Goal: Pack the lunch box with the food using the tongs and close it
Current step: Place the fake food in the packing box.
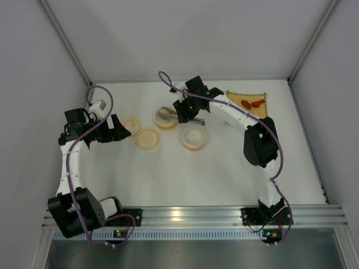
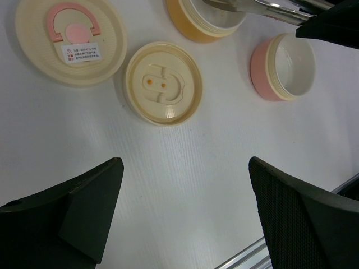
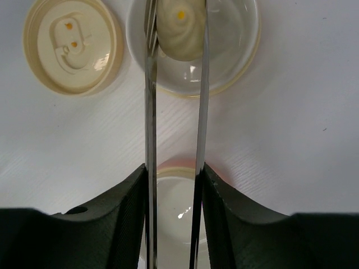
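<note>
The left gripper [image 2: 185, 163] hangs over the left side of the white bench [image 1: 224, 179]. Its fingers [image 2: 73, 216] are spread wide, with nothing between them. Just beyond them two round lids lie right next to each other. One is a cream inner lid [image 2: 162, 83] with a recessed handle shape. The other, farther back and to the left, is a cream lid [image 2: 70, 40] with a pink half-ring handle and a white label.

To the right of the lids a pink-walled bowl [image 1: 194, 138] stands upright, white inside. The right gripper [image 3: 174, 168] hovers above that bowl, clenched on the tongs [image 3: 150, 112]. Each black finger presses against the outer side of one silvery arm. The two arms run forward from the fingers, nearly parallel, with a gap between them.

The tips of the tongs reach into the orange-walled bowl [image 1: 166, 118], which stands just beyond the pink one and to its left. There the pale cream bun [image 3: 180, 25] sits between the tips, well ahead of the fingers, with an arm against each of its flanks. Whether it rests on the bowl's floor or is lifted off it, I cannot tell.

Farthest off, at the right rear of the bench, the yellow bamboo mat [image 1: 235, 96] carries the red-orange sausage pieces [image 1: 252, 103], well apart from both grippers.
</note>
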`<state>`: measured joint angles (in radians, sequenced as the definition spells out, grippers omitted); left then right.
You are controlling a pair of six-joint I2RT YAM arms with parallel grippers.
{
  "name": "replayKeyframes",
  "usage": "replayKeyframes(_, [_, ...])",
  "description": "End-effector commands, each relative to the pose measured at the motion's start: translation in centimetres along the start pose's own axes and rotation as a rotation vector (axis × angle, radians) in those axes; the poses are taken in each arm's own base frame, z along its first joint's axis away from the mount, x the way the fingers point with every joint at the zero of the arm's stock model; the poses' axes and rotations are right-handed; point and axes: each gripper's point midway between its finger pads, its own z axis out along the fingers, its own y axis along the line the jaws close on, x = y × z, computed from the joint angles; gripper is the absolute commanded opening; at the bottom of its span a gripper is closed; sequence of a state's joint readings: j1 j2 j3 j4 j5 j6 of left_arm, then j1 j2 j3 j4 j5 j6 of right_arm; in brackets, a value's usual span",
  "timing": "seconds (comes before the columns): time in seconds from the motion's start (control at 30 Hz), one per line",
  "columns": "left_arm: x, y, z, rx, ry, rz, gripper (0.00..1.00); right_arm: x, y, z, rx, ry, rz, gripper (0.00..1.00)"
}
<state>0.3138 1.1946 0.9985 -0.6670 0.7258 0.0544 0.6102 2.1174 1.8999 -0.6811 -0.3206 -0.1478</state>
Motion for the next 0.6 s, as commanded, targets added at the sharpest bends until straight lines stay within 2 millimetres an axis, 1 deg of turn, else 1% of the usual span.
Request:
replayKeyframes(0.0, [-0.3,-0.3,0.1,0.036,-0.015,0.020,0.98,-3.1,-0.3,-1.3,0.016,-0.093,-0.032,0.40])
replayKeyframes(0.13, [-0.3,-0.2,0.1,0.032,-0.014,0.018,0.98,-3.3,-0.3,-1.7,0.017,-0.099,-0.030,0.48])
replayKeyframes(0.33, [-0.3,-0.3,0.0,0.032,-0.015,0.020,0.98,-3.8,-0.1,-2.6,0.019,-0.112,-0.035,0.51])
replayKeyframes(0.43, [-0.3,-0.2,0.0,0.027,-0.015,0.019,0.98,-4.3,0.1,-3.2,0.021,-0.126,-0.039,0.56])
replayKeyframes(0.57, [-0.3,-0.3,-0.1,0.027,-0.019,0.021,0.98,-5.0,0.1,-4.5,0.029,-0.153,-0.037,0.56])
